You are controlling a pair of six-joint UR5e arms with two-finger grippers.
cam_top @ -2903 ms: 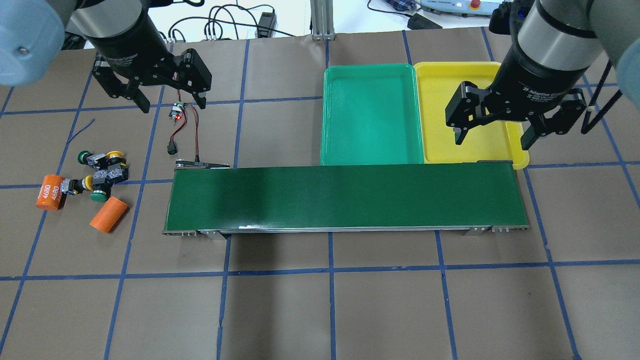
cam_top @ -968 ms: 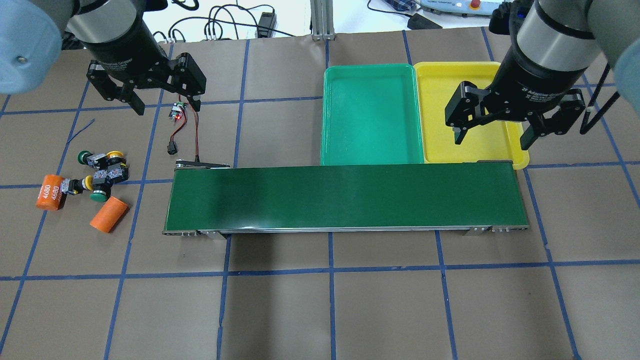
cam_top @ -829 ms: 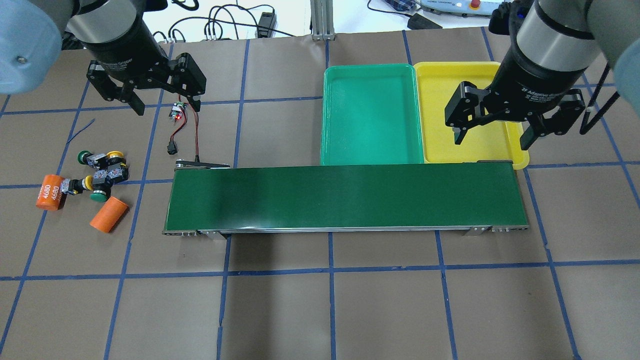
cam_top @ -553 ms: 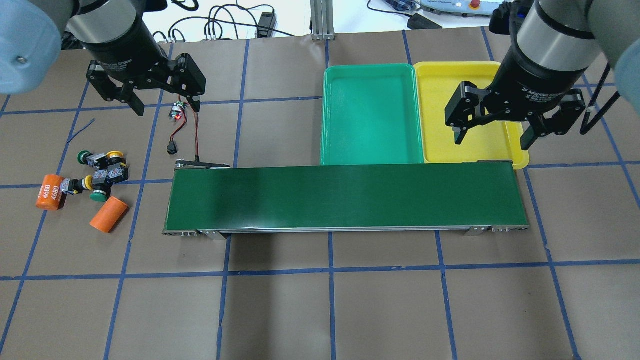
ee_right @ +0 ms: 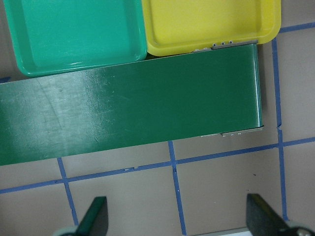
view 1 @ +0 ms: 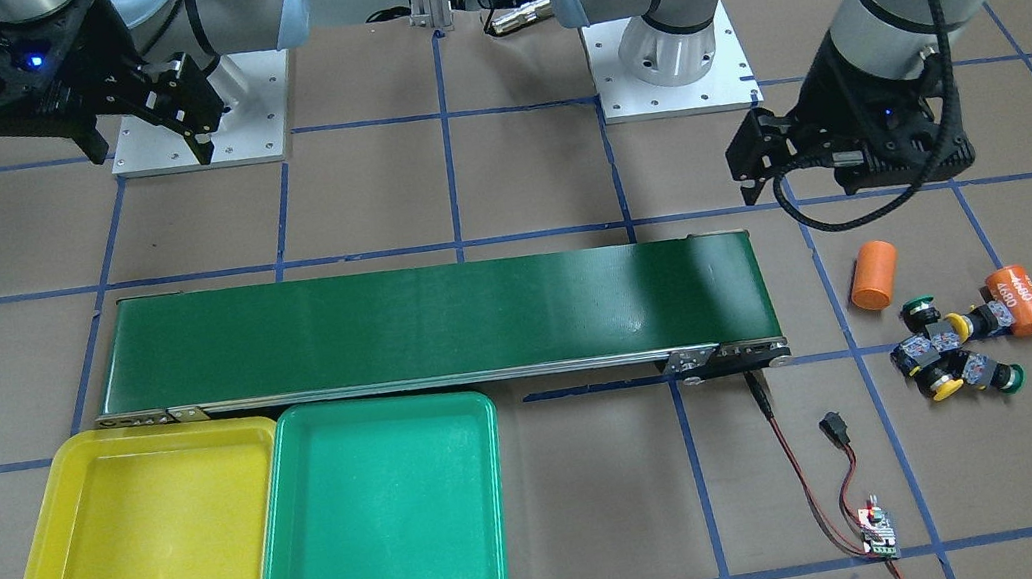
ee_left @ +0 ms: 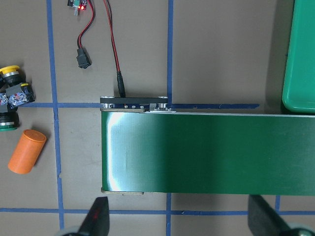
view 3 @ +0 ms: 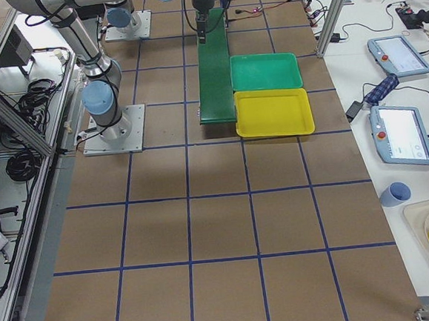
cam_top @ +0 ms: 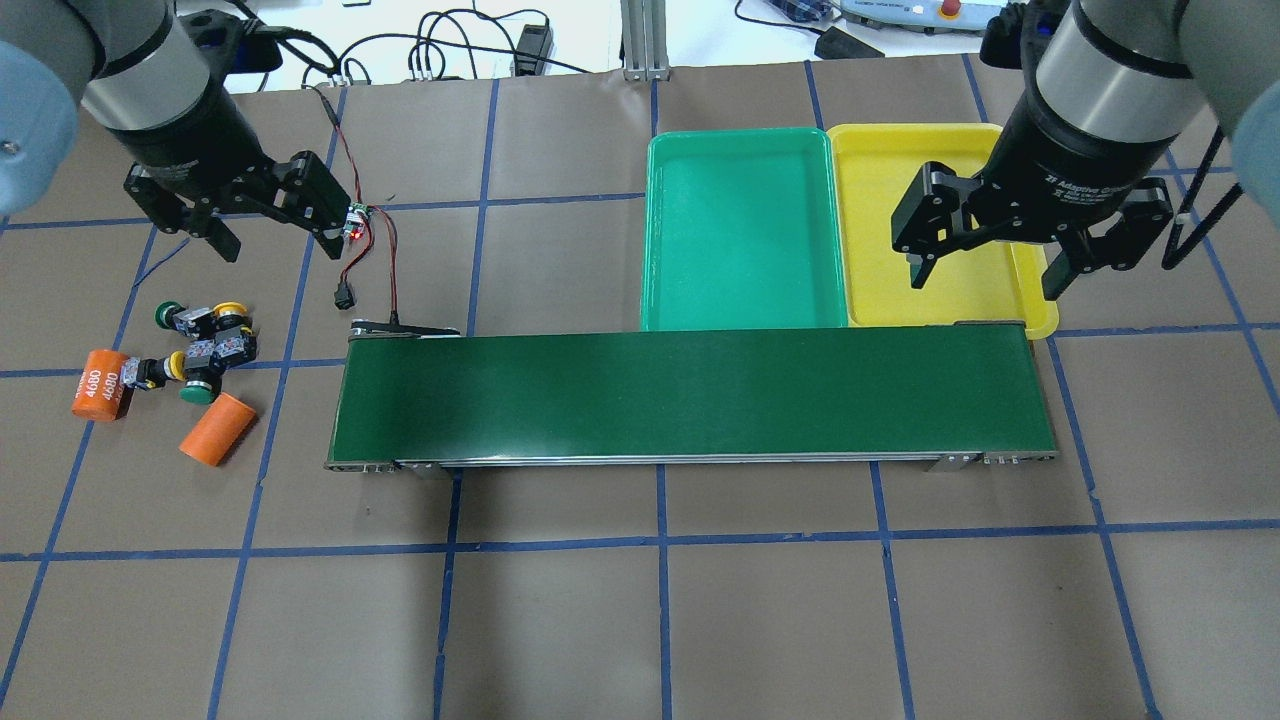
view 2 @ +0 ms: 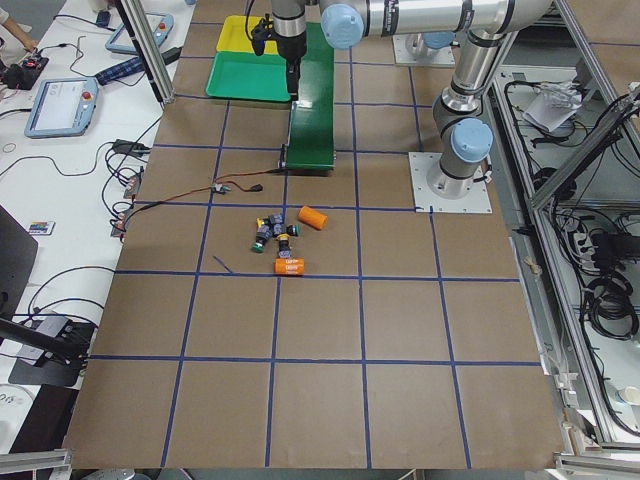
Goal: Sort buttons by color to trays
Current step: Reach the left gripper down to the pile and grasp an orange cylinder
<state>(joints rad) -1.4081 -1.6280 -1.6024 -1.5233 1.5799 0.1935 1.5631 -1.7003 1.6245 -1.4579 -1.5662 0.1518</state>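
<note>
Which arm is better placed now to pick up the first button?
The left. The left gripper, open, hangs near the buttons; the right gripper hangs by the conveyor belt's opposite end, far from them.

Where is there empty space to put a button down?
The green tray and the yellow tray beside it are both bare, and so is the long belt. It's crowded where the buttons huddle by the orange cylinders.
</note>
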